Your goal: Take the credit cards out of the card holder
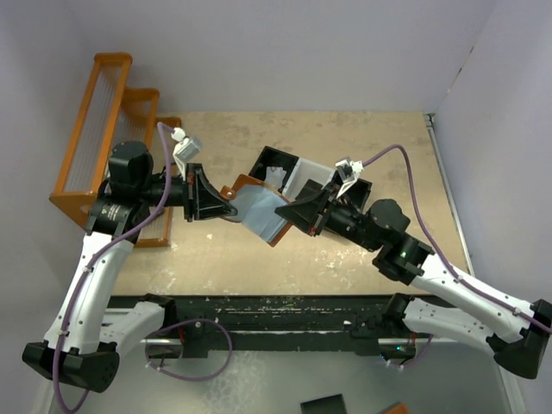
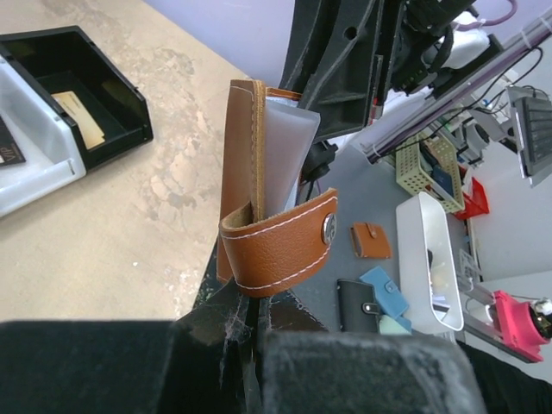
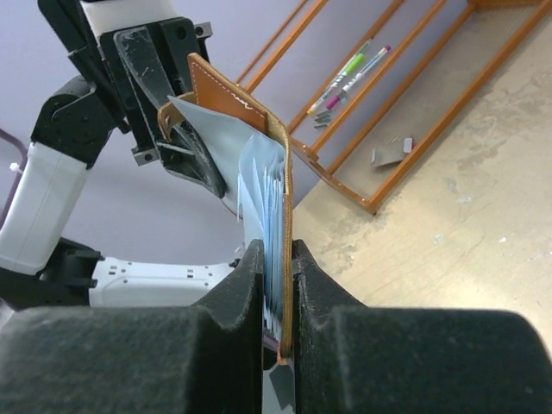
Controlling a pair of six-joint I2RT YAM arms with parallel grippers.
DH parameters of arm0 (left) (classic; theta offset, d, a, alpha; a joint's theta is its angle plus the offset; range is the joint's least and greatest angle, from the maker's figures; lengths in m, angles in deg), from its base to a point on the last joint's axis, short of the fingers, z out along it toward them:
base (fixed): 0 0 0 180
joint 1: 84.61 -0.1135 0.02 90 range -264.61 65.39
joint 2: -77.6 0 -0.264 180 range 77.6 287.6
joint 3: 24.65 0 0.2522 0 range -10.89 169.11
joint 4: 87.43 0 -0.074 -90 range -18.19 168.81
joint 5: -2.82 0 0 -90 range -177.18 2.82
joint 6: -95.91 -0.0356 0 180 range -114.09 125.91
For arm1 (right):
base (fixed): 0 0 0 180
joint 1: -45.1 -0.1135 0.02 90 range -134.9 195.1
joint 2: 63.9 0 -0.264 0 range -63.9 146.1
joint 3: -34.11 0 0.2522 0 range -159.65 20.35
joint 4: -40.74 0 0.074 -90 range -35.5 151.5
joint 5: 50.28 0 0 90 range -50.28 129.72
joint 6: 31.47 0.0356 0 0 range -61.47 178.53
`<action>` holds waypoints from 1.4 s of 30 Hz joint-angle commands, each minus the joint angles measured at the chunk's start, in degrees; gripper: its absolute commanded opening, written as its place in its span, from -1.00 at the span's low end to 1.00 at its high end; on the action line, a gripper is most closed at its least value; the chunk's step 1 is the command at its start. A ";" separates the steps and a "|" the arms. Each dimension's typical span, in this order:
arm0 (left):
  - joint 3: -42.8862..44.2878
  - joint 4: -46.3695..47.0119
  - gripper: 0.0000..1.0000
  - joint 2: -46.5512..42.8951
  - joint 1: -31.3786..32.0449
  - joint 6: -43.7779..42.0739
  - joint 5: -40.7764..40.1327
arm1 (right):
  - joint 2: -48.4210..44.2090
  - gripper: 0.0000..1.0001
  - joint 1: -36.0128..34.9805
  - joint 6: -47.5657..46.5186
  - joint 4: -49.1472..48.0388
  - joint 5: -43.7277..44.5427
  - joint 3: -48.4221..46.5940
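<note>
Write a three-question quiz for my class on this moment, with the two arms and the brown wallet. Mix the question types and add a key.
1. True or false: the left gripper and the right gripper both clamp the card holder, holding it spread open above the table.
2. The card holder's inner lining is: A) red, B) pale blue-grey, C) green.
3. Fill in: the rack at the table's left side is ______ in colour.

Key: 1 true; 2 B; 3 orange.
</note>
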 commanded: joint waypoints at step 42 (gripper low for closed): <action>-11.48 -1.40 -0.30 3.77 10.42 -28.23 -40.74 | 21.31 -0.92 -6.07 12.25 2.99 4.87 -14.91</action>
